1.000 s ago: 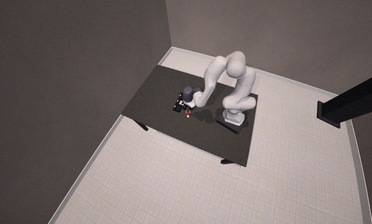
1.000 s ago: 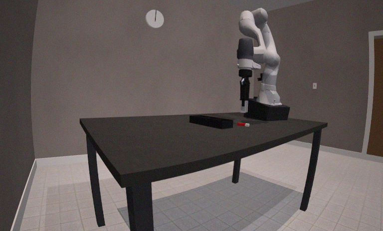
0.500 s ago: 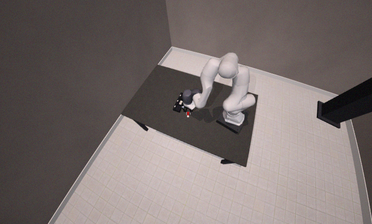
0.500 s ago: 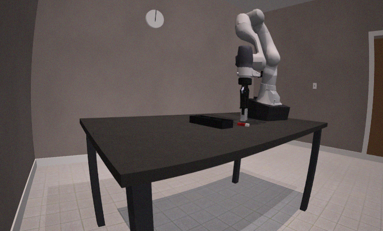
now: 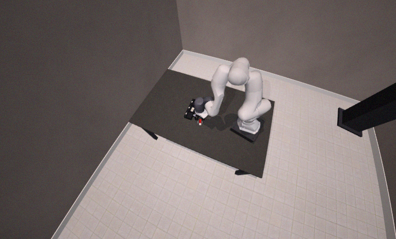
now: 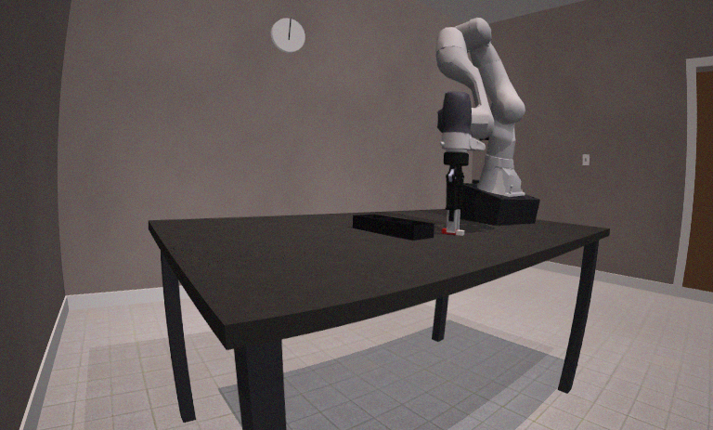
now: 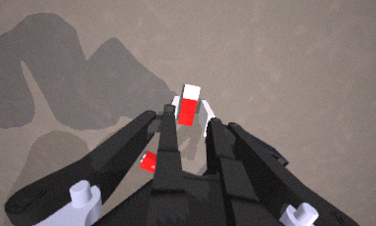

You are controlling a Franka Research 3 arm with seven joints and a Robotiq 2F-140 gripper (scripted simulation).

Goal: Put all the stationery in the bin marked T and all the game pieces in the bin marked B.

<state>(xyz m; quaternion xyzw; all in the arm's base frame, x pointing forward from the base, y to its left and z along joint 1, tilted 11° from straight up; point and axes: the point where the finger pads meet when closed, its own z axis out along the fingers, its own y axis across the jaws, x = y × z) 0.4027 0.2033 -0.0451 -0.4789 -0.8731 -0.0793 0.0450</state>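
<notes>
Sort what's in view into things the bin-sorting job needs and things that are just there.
Part of the job:
- small red-and-white piece lying on the table
- low black bins beside it; their letters can't be read
- tool, open, low over the piece

Just there:
- wall clock
- door
- wall switch

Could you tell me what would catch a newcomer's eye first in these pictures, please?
The white arm bends over the dark table, its hand lowered, partly open and holding nothing, around a small red and white piece lying on the top. Beside it sits a low black bin.
</notes>
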